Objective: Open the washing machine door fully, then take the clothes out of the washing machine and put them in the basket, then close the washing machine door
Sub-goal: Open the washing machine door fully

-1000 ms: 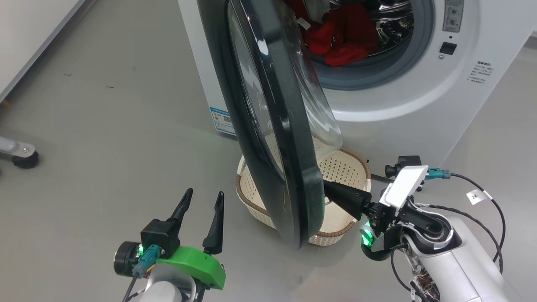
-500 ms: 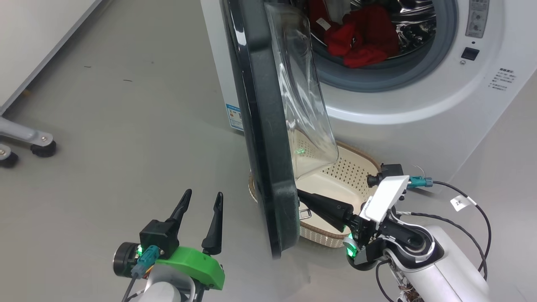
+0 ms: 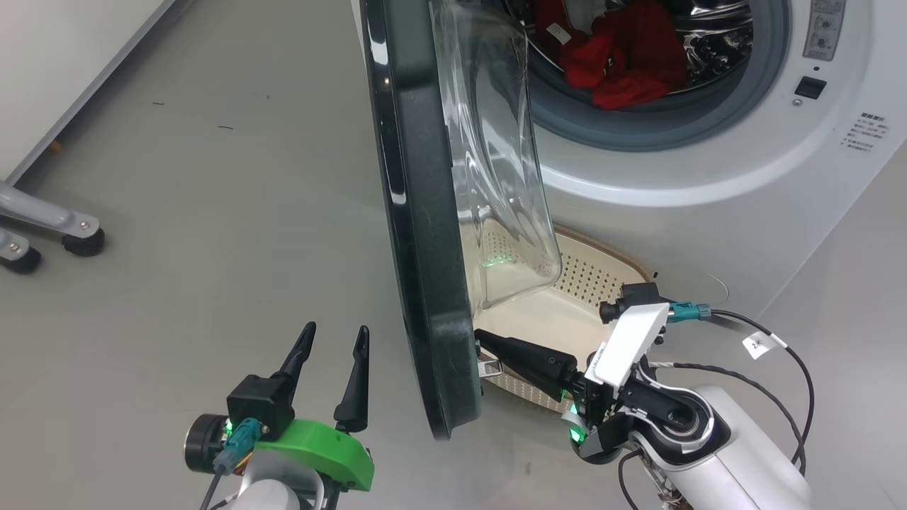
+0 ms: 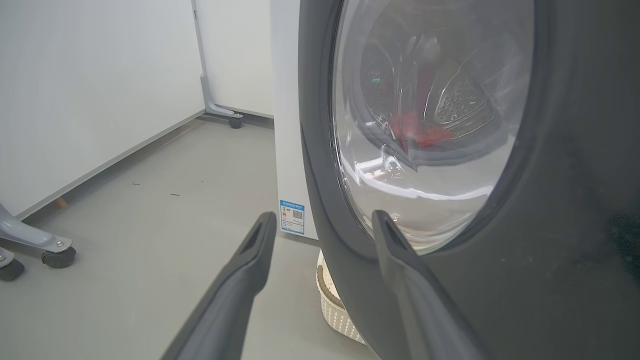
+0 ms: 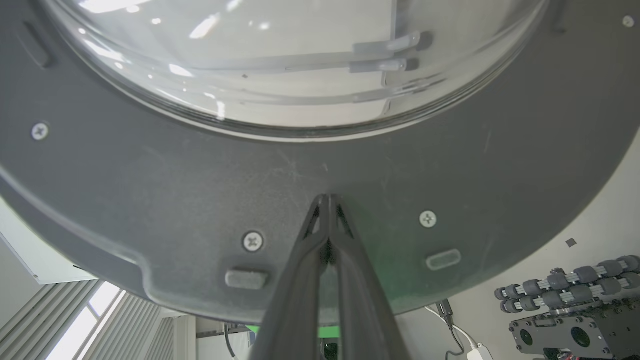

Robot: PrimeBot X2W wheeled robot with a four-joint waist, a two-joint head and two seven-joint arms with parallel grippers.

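The washing machine [image 3: 673, 184] stands with its door [image 3: 425, 248] swung out, nearly edge-on in the head view, its glass bowl facing the drum. Red clothes [image 3: 623, 64] lie in the drum and show through the glass [image 4: 420, 132] in the left wrist view. The cream basket [image 3: 588, 273] sits on the floor below the opening, partly behind the door. My right gripper [image 3: 483, 336] is shut, its tips pressed on the inner face of the door's black rim [image 5: 200, 200], below the window [image 5: 327, 197]. My left gripper [image 3: 335, 329] is open and holds nothing, just outside the door's outer face [image 4: 324, 216].
Grey wheeled legs [image 3: 71, 230] stand on the floor at the left, by a white wall panel [image 3: 42, 71]. A blue label [image 4: 292, 217] marks the machine's lower front corner. A rack of grey rollers [image 5: 575, 285] shows past the door's edge.
The door has swung wider, away from the drum, with my shut right gripper pushing on its inner rim. The head camera has shifted. My left gripper has stayed open.
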